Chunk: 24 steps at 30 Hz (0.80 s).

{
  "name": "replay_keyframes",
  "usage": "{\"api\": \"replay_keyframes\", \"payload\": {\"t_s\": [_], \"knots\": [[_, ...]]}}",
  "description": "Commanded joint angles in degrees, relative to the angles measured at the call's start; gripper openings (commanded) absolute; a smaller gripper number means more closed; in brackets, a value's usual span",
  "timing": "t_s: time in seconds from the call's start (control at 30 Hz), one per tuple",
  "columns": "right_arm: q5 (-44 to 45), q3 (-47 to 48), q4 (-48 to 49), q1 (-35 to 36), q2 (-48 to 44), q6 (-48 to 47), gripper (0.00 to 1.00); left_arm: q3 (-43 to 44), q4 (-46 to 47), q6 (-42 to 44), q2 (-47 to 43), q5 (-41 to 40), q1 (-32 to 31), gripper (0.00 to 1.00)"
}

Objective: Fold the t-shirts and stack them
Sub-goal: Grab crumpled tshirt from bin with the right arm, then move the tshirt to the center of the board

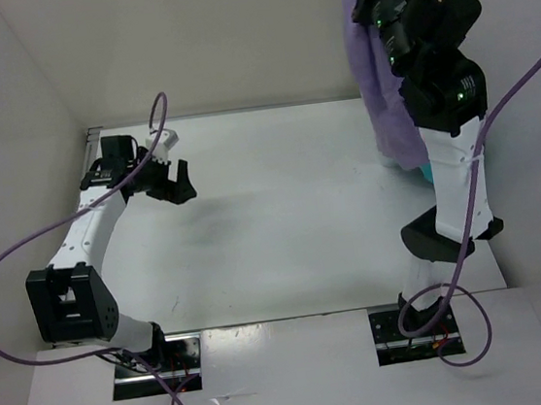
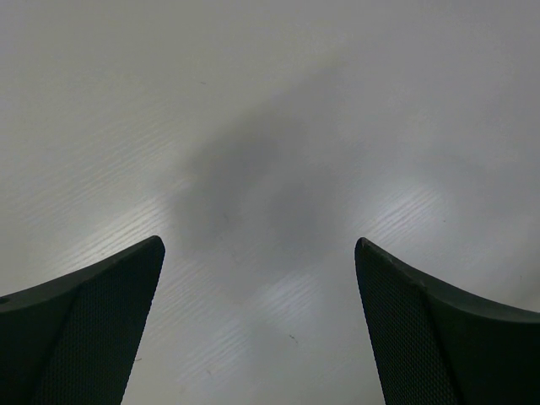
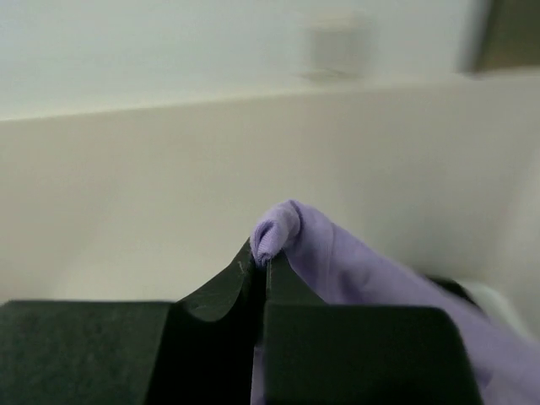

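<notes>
The right gripper (image 3: pixel 263 256) is pinched tight on a small fold of the lavender shirt (image 3: pixel 337 263), its 2 fingers meeting with the cloth bunched just above their tips. From there the lavender shirt (image 1: pixel 386 101) hangs in a long loose drape, lifted high at the far right of the table (image 1: pixel 301 209), its lower end near the tabletop. Just under that end a sliver of the turquoise shirt (image 1: pixel 426 173) shows beside the right arm; whether it lies in a container cannot be told. The left gripper (image 1: pixel 172 182) hovers over the far left of the table, jaws spread wide and holding nothing. Only the top view shows the full drape and the turquoise; the right wrist view alone shows the pinch, and the left wrist view shows only the left gripper (image 2: pixel 257 253) above the bare tabletop.
</notes>
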Motion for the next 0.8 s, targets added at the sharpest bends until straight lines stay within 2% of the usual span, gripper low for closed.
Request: {"api": "replay_keyframes", "payload": {"t_s": [0.0, 0.07, 0.13, 0.23, 0.27, 0.3, 0.33, 0.37, 0.4, 0.43, 0.47, 0.5, 0.63, 0.77], "knots": [[-14.43, 7.09, 7.58, 7.14, 0.25, -3.12, 0.0, 5.16, 3.14, -3.85, -1.83, -0.27, 2.99, 1.0], [-18.05, 7.09, 8.28, 7.16, 1.82, 0.21, 0.0, 8.57, 4.28, -4.56, -1.83, -0.27, 5.71, 1.0], [-18.07, 3.77, 8.29, 6.55, 2.35, 3.11, 0.0, 10.7, 4.89, -5.96, -1.83, -0.27, 8.78, 1.0], [-17.45, -4.92, 7.68, 5.32, 2.36, 8.39, 0.0, 13.78, 4.9, -5.18, -2.35, -0.27, 11.51, 1.0], [-16.49, -7.21, 6.98, 4.71, 2.88, 10.75, 0.02, 13.78, 4.9, -4.39, -2.36, -0.97, 11.52, 1.0], [-16.48, -10.63, 5.23, 4.7, 4.1, 12.16, 0.08, 14.57, 4.9, -3.51, -2.88, -1.59, 11.52, 1.0], [-17.27, -11.96, 4.08, 3.31, 4.98, 13.57, 0.17, 15.1, 4.29, -0.9, -2.88, -2.29, 11.52, 1.0], [-18.58, -13.89, 2.94, 2.69, 6.04, 15.41, 0.34, 15.1, 3.76, 0.61, -2.88, -2.99, 11.52, 1.0], [-20.51, -14.61, 0.49, 2.16, 8.57, 15.43, 0.55, 15.62, 3.15, 2.1, -3.41, -3.0, 11.52, 1.0], [-22.27, -14.61, -1.1, 2.15, 9.99, 15.95, 0.83, 15.63, 1.49, 3.51, -3.41, -3.61, 11.52, 1.0], [-23.24, -14.61, -2.77, 2.15, 11.31, 15.96, 0.93, 15.63, 0.51, 6.75, -3.41, -4.75, 10.13, 1.0], [-23.25, -15.14, -4.18, 2.15, 12.36, 15.96, 0.98, 15.11, -0.54, 8.95, -3.41, -5.37, 9.25, 1.0], [-23.25, -21.28, -4.9, 1.62, 11.69, 16.48, 1.0, 8.17, -3.89, 15.91, -4.11, -8.79, 4.5, 1.0], [-21.32, -33.73, 0.37, 1.01, 6.59, 17.18, 1.0, -0.44, -6.87, 22.67, -5.17, -10.37, -1.56, 1.0]]}}
